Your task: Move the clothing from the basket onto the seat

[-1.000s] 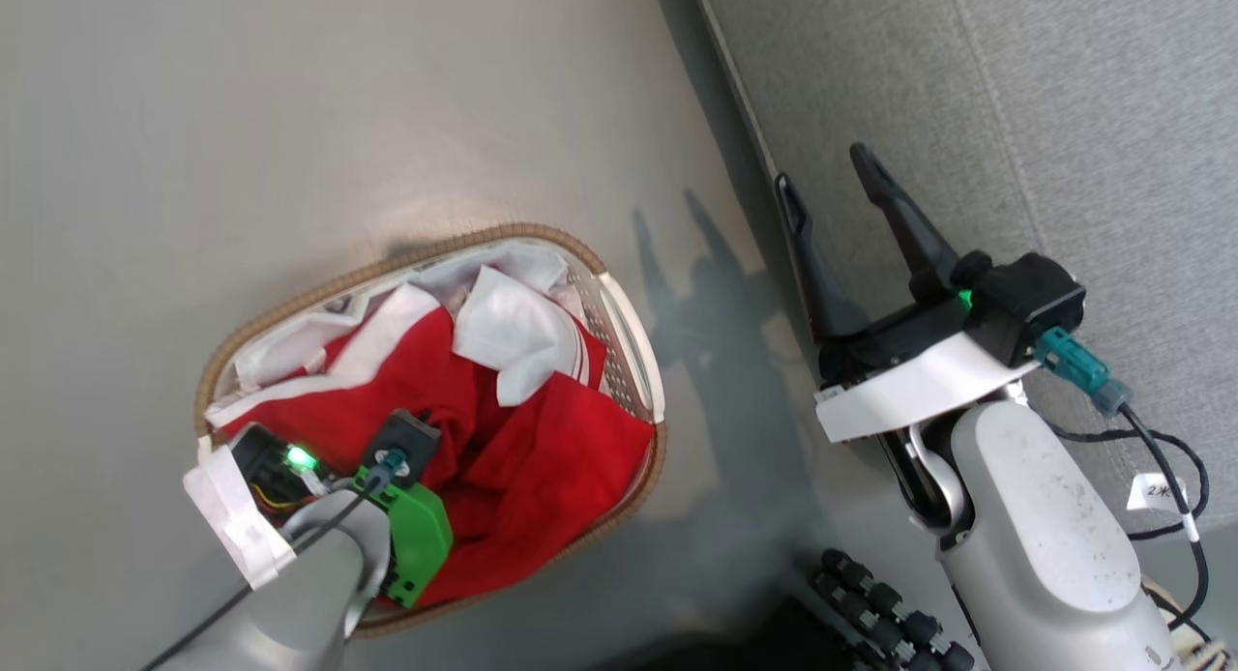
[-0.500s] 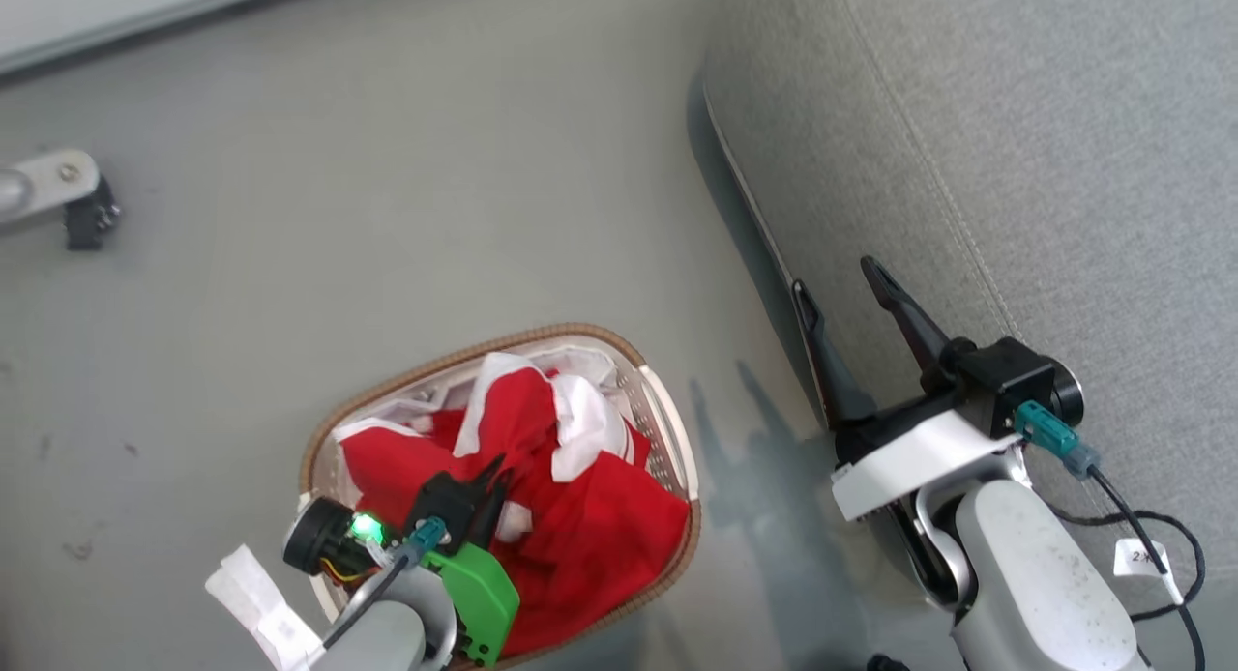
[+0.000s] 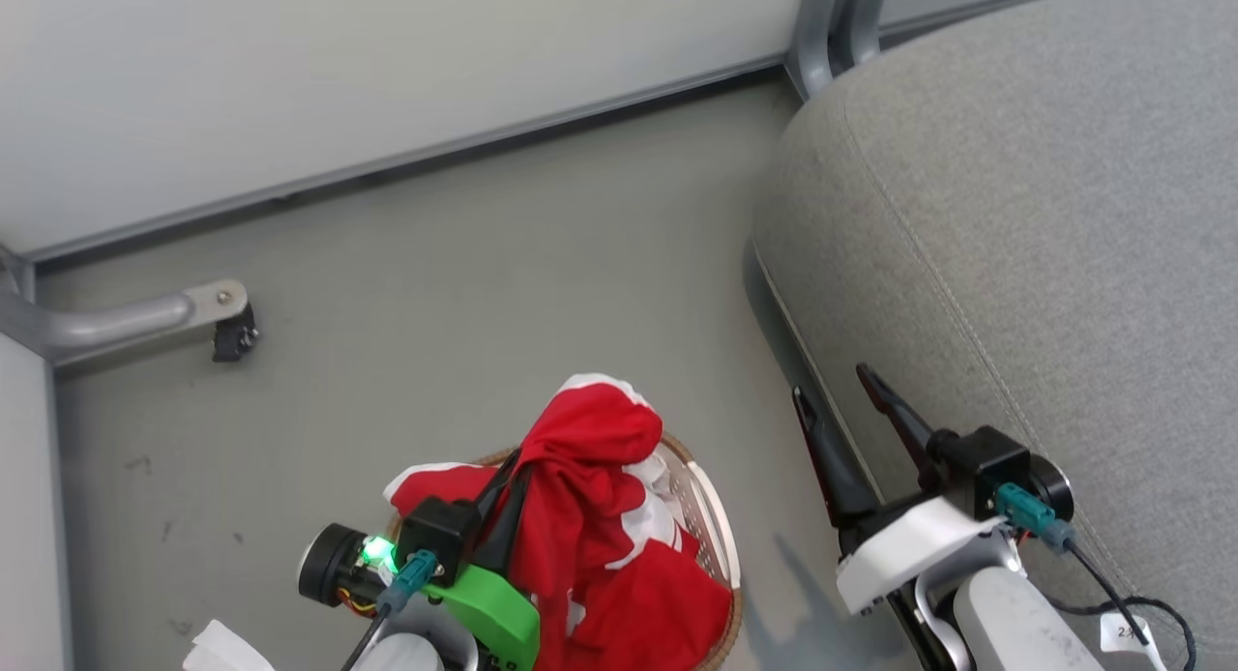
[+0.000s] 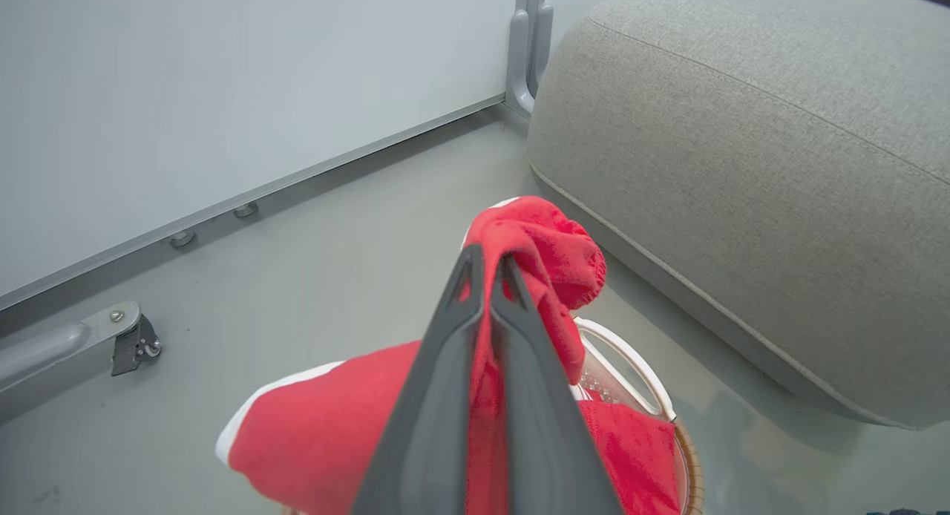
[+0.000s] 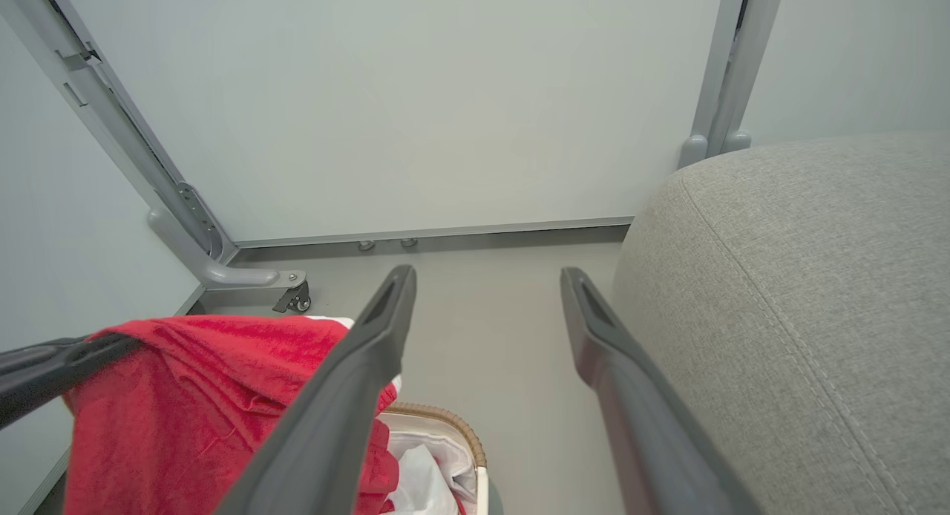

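Mid-lift, judging by the hang of the fabric. Pinching a bunch of the clothing [image 3: 590, 439] in the left tool [image 4: 486, 259], clenched tight, at lower centre of the head view, with the rest trailing down into the basket [image 3: 721, 555] on the floor beneath. Holding the right tool [image 3: 830, 381] spread wide and empty at lower right, just beside the edge of the seat [image 3: 1016, 217]. Next, likely: raising until the fabric clears the basket, then handing it over to the right tool.
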